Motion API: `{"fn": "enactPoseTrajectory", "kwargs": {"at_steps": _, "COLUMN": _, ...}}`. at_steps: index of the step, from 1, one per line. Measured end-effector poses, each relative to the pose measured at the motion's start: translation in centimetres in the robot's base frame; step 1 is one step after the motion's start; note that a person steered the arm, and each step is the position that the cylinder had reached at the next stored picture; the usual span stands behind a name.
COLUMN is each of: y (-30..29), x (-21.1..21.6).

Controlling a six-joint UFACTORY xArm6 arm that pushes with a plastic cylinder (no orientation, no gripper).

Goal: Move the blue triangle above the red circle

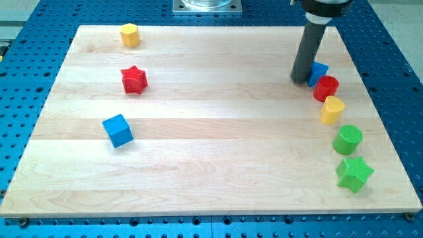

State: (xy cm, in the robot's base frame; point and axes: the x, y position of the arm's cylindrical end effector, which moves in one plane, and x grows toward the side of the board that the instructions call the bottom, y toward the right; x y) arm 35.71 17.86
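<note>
The blue triangle (320, 71) lies near the view's right edge, partly hidden behind my rod. The red circle (326, 88) sits just below and slightly right of it, touching or nearly touching it. My tip (301, 79) rests on the board against the blue triangle's left side, up and to the left of the red circle.
Below the red circle, down the right side, run a yellow heart-like block (332, 110), a green circle (347, 139) and a green star (354, 173). On the left are a yellow hexagon (129, 34), a red star (133, 80) and a blue cube (117, 129). The wooden board (211, 165) lies on a blue perforated table.
</note>
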Motion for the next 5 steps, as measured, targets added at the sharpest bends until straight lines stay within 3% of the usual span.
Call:
{"fn": "enactPoseTrajectory", "kwargs": {"at_steps": 4, "y": -0.3, "x": 1.0}}
{"fn": "enactPoseTrajectory", "kwargs": {"at_steps": 5, "y": -5.5, "x": 2.2}}
